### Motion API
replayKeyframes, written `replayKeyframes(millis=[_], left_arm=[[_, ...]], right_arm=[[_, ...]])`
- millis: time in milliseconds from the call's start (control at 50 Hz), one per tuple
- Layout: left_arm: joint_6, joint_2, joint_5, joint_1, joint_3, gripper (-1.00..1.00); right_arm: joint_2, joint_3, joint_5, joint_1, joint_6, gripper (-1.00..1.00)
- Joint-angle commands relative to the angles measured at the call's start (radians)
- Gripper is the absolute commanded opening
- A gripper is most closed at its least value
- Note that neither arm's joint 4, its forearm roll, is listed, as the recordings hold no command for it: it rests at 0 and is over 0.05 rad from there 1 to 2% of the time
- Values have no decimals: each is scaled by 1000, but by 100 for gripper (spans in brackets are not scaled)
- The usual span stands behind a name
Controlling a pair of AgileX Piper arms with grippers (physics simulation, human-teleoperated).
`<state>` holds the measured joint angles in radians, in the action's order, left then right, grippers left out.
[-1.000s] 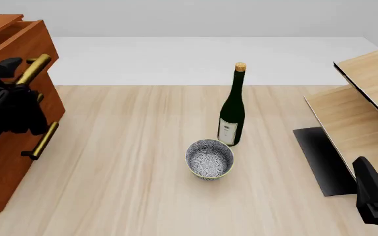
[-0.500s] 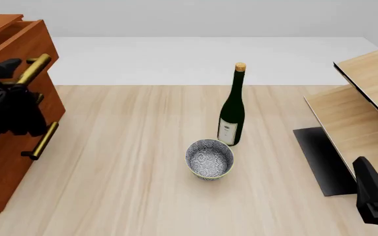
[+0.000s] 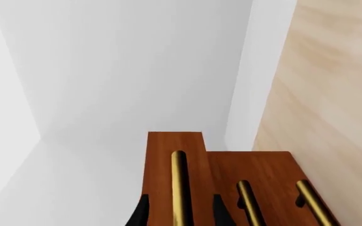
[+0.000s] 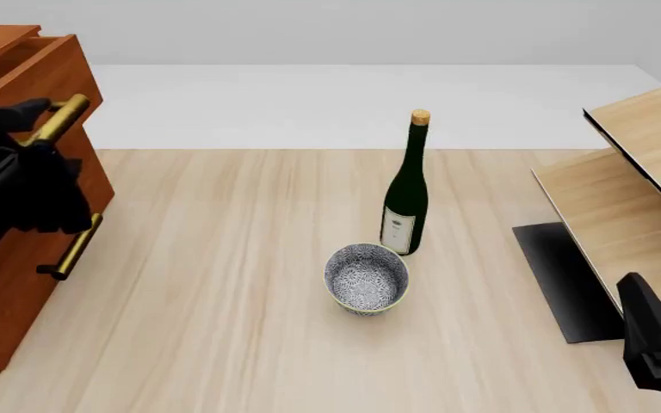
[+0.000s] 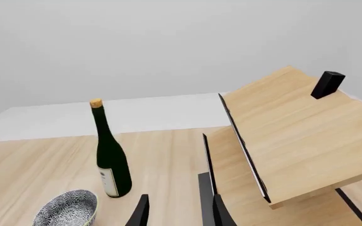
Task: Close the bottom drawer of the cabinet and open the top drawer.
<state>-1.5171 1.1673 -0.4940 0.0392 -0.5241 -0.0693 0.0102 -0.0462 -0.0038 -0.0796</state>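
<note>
The cabinet [image 4: 15, 215] stands at the left edge of the table [image 4: 238, 301], its reddish-brown front turned toward the middle. The top drawer [image 4: 49, 82] juts out a little from the drawers below it — in the left wrist view its front [image 3: 175, 160] sits forward of the neighbouring drawer face, and its brass bar handle [image 3: 179, 188] runs straight between the two dark fingertips [image 3: 142, 214] of the left gripper [image 3: 179, 216]. The fingers flank the bar on either side; whether they actually press on it is hard to say from this angle, so the grip itself cannot be told. In the front view the left gripper [image 4: 21, 129] is a black mass set against the cabinet front at the upper handle [image 4: 61, 116].

The bottom drawer [image 4: 21, 284] appears flush with the cabinet, its brass handle [image 4: 72, 248] showing below the arm.

The right gripper [image 5: 177, 212] hangs well apart from the cabinet, low at the right side of the table — its fingers stand separated with nothing between them. Ahead of it rise tilted pale wood panels [image 5: 294, 136] with a small black block [image 5: 327, 84] on top.

Near the table's middle a dark green bottle [image 4: 406, 194] with a cork stands upright, and a patterned bowl [image 4: 367, 278] sits just in front of it.
</note>
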Motion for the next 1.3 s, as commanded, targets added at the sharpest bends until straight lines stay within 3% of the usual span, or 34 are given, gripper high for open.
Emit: replayKeyframes(millis=[20,960,1100,1260,1300], left_arm=[[9,-3,11,-18,-7,100],[102,63,71,-127,-148,100],[197,31,188,-149,-239,100],[397,-22,422,-167,-428,100],[416,-40,452,-172,-448,100]], right_arm=[[-8,0,-7,-2,-6,100],[-10,0,-8,-11,-20,100],[-11,0,-9,-11,-20,100],[-7,0,-6,-10,-22,100],[-5,0,-4,-9,-22,100]])
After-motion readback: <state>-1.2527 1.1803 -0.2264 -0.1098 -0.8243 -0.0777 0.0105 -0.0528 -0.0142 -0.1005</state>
